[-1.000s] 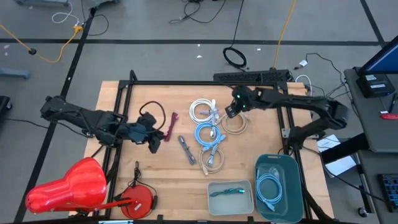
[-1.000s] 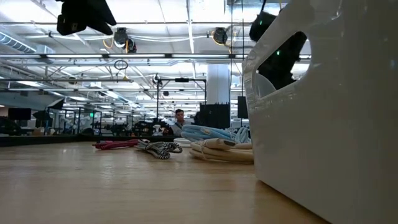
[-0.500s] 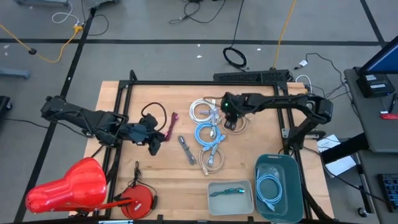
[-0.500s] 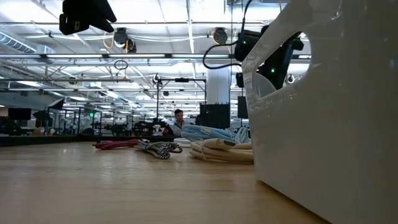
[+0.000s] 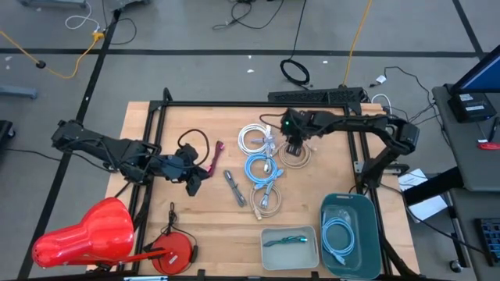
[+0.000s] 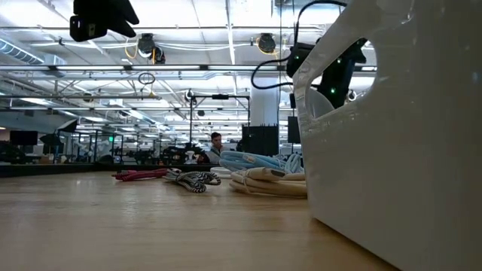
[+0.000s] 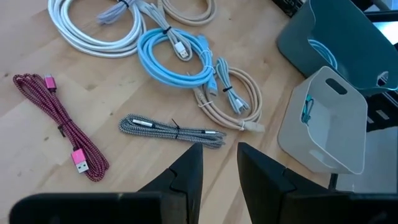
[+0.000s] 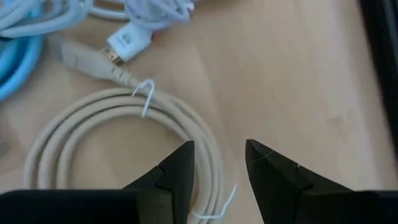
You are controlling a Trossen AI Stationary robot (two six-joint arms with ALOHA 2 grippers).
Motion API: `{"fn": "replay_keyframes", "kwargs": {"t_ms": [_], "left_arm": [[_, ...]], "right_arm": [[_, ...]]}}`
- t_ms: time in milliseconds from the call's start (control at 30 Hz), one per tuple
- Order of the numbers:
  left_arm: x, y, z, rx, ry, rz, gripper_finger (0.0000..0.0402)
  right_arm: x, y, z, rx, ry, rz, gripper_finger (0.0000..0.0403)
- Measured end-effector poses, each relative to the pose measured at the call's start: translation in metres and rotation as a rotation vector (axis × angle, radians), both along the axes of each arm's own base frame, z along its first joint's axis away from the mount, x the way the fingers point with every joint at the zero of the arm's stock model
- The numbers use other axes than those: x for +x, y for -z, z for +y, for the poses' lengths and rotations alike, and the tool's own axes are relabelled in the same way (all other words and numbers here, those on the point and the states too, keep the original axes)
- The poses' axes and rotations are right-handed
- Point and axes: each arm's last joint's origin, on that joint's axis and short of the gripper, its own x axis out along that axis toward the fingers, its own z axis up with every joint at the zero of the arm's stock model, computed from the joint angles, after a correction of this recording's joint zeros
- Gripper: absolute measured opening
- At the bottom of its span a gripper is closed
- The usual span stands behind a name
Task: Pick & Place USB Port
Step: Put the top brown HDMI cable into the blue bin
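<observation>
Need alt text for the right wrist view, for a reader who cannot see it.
The right gripper, fingers open, hovers close above a coiled beige cable lying on the wooden table. Beyond the coil lie the cable's plug, a white cable's connector and the edge of a blue cable.

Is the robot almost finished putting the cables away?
Not yet. Two look done: a light blue cable lies in the teal bin, a small teal one in the grey tray. Right now the right gripper, open, hangs just above the beige coiled cable. Left: that coil, the white, blue, pink and striped cables. The left gripper waits, open.
</observation>
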Motion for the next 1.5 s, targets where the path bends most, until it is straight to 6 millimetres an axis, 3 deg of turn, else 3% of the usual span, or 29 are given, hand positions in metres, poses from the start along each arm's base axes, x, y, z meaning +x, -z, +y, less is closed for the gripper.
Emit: {"fn": "replay_keyframes", "kwargs": {"t_ms": [167, 333, 567, 767, 1100, 1200, 1300, 1433, 1500], "left_arm": [[0.000, 0.000, 0.000, -0.012, -0.009, -0.001, 0.0101], [0.000, -0.001, -0.003, -0.019, -0.001, -0.009, 0.0101], [-0.001, -0.002, -0.006, -0.003, -0.009, -0.025, 0.0101], [-0.002, -0.002, -0.010, -0.015, -0.021, -0.032, 0.0101], [-0.005, -0.002, -0.018, -0.040, -0.026, -0.041, 0.0101], [-0.006, -0.002, -0.020, -0.045, -0.022, -0.042, 0.0101], [-0.006, -0.002, -0.020, -0.042, -0.026, -0.044, 0.0101], [-0.006, -0.002, -0.019, -0.027, -0.038, -0.049, 0.0101], [-0.006, -0.003, -0.019, -0.021, -0.033, -0.053, 0.0101]], "right_arm": [[-0.012, 0.005, -0.009, 0.081, 0.073, 0.048, 0.0143], [-0.017, 0.019, -0.005, 0.155, 0.134, 0.170, 0.0178], [0.001, 0.022, 0.002, 0.101, 0.037, 0.090, 0.0224], [0.010, 0.026, 0.000, 0.071, 0.021, 0.033, 0.0230], [0.017, 0.070, 0.003, 0.212, 0.067, 0.143, 0.0202], [0.016, 0.072, 0.005, 0.234, 0.106, 0.148, 0.0182], [0.014, 0.072, 0.006, 0.238, 0.162, 0.176, 0.0136], [0.009, 0.069, 0.009, 0.260, 0.218, 0.199, 0.0043], [0.008, 0.065, 0.011, 0.255, 0.256, 0.197, 0.0030]]}}
